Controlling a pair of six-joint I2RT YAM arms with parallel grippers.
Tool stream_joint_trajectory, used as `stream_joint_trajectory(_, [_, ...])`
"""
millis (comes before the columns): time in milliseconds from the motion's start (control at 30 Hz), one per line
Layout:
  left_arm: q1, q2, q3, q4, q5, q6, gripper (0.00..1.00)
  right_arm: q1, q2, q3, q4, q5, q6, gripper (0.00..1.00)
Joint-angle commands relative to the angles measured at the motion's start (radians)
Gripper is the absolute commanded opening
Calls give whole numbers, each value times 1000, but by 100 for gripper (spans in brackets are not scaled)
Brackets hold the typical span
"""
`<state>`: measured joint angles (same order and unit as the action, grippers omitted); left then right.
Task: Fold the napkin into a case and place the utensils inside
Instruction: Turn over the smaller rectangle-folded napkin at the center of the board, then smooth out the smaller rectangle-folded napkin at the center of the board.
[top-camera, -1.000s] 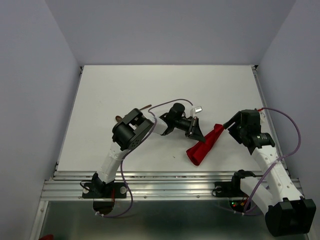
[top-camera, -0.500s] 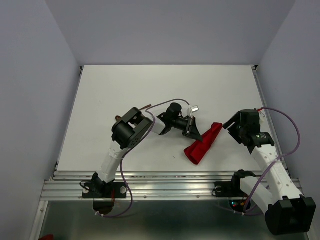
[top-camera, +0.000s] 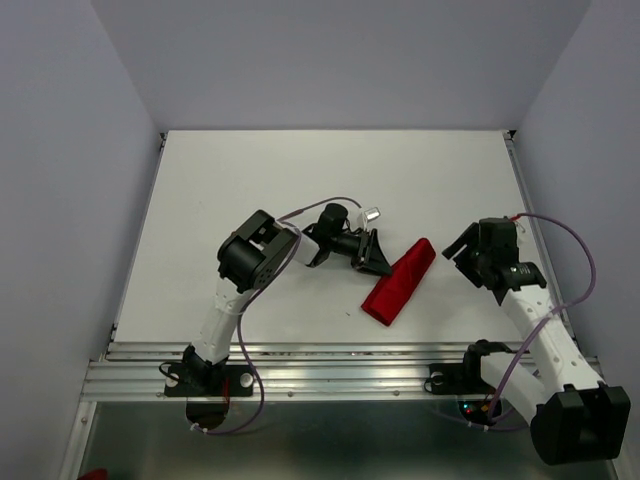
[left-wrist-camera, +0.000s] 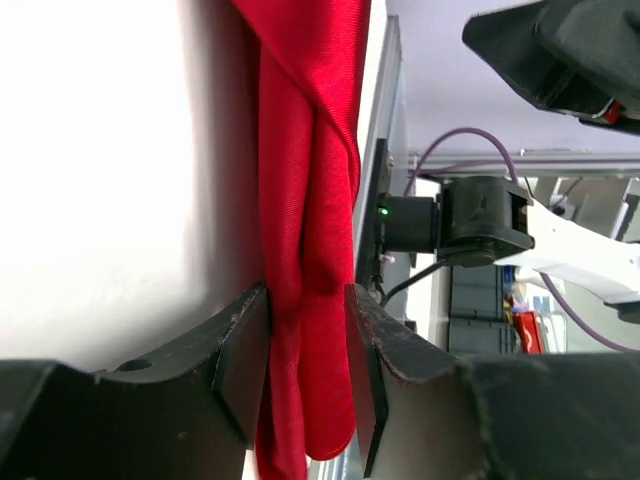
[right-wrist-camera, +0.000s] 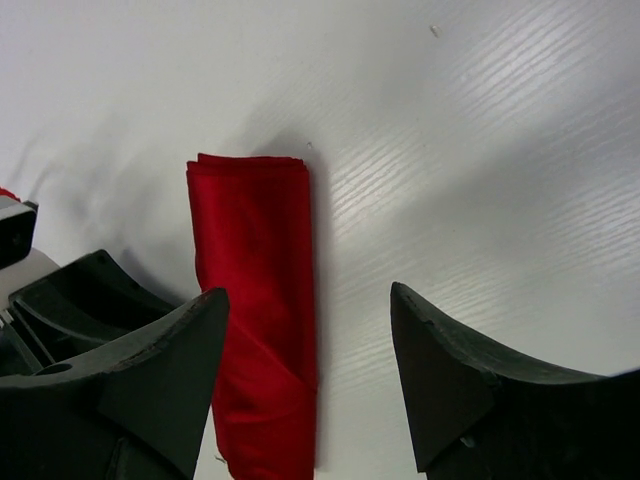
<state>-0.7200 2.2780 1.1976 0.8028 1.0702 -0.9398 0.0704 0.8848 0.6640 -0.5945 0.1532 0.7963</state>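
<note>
The bright red soft cloth napkin (top-camera: 398, 283), folded into a narrow long strip, lies flat on my white table (top-camera: 250, 180), a little off the table's middle toward 4 o'clock in the overhead view. Its long axis runs from 1 o'clock down to 7 o'clock, and the 7 o'clock end looks the wider and thicker of the two.

My left gripper (top-camera: 377, 262) is at the napkin's 10 o'clock side, right against its long edge, with the arm reaching in from 9 o'clock. Its jaws stand partly apart. Through my left wrist camera, one end of the red strip sits in the gap between them and runs away toward 12 o'clock in loose lengthwise folds. The cloth fills the gap from jaw to jaw and keeps its full roundness there. I cannot tell whether either pad presses on it.

My right gripper (right-wrist-camera: 308, 298) is at the napkin's 3 o'clock side, near it but apart, with nothing in its grasp and its jaws spread wide. In my right wrist view the napkin lies on the table beyond them, nearer the 9 o'clock jaw. Its squared folded end points toward 12 o'clock.
</note>
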Motion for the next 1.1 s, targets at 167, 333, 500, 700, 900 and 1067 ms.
stream_joint_trajectory(167, [56, -101, 22, -242, -76, 223, 47, -9, 135, -41, 174, -222, -117, 64])
stream_joint_trajectory(333, [62, -213, 112, -648, -329, 446, 45, 23, 187, -55, 249, -264, -112, 35])
stream_joint_trajectory(500, [57, -339, 77, -717, -411, 480, 26, 57, 273, -38, 303, -274, -98, 7])
stream_joint_trajectory(700, [-15, -423, -30, -692, -388, 455, 0, 68, 370, -6, 367, -280, -92, 1])
stream_joint_trajectory(900, [-114, -468, -111, -622, -329, 414, 0, 77, 453, 31, 410, -282, -83, 1])
stream_joint_trajectory(1067, [-142, -471, -148, -606, -322, 417, 0, 77, 488, 57, 410, -273, -69, 1])
